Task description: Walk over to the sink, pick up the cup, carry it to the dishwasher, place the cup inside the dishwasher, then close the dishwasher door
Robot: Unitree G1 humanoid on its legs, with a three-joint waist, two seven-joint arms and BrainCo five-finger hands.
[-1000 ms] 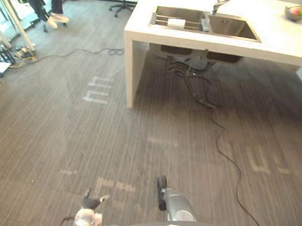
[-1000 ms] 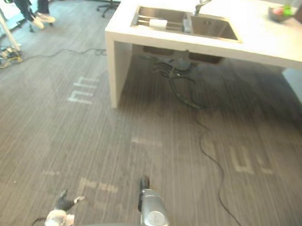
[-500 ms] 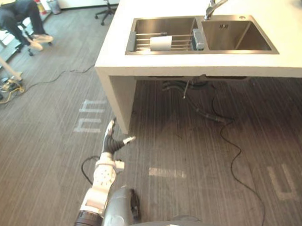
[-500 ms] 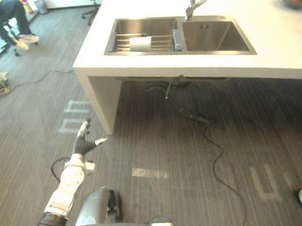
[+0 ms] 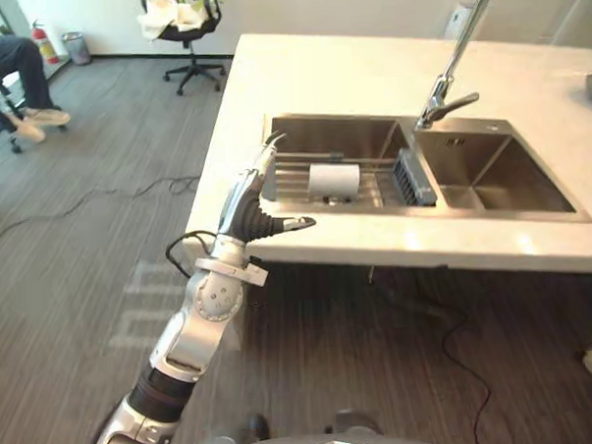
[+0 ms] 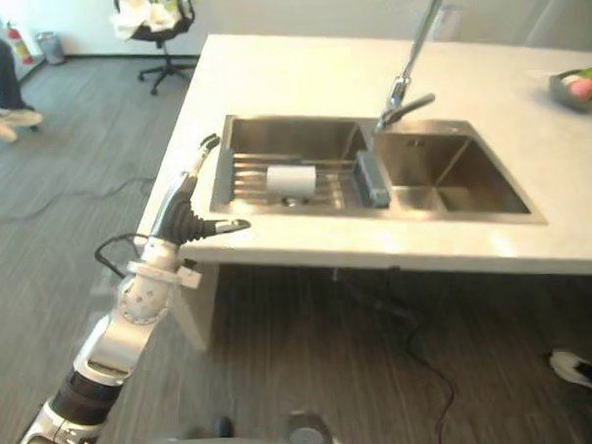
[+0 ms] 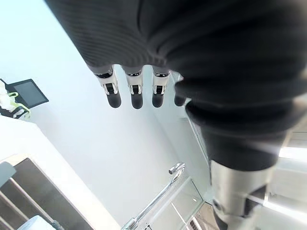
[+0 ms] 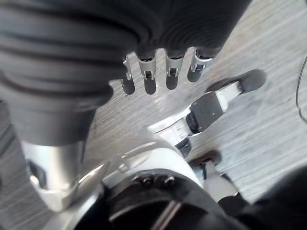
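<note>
The white cup (image 5: 333, 180) lies on its side on a wire rack in the left basin of the steel sink (image 5: 337, 141), set in a white counter (image 5: 319, 73). My left hand (image 5: 249, 214) is raised at the counter's near left corner, a short way left of the cup and apart from it. Its fingers (image 7: 136, 91) are straight, the thumb spread, and it holds nothing. In the right wrist view my right hand (image 8: 150, 76) hangs low over the carpet with straight, empty fingers.
A tall faucet (image 5: 453, 63) rises behind the sink, and a dark grey rack piece (image 5: 413, 177) stands between the basins. A fruit bowl (image 6: 580, 84) sits at the counter's far right. An office chair (image 5: 184, 20) and a seated person (image 5: 15, 77) are at the far left.
The camera has come much closer to the sink, which now lies right in front. My left arm has swung up from near the floor to the counter's edge.
</note>
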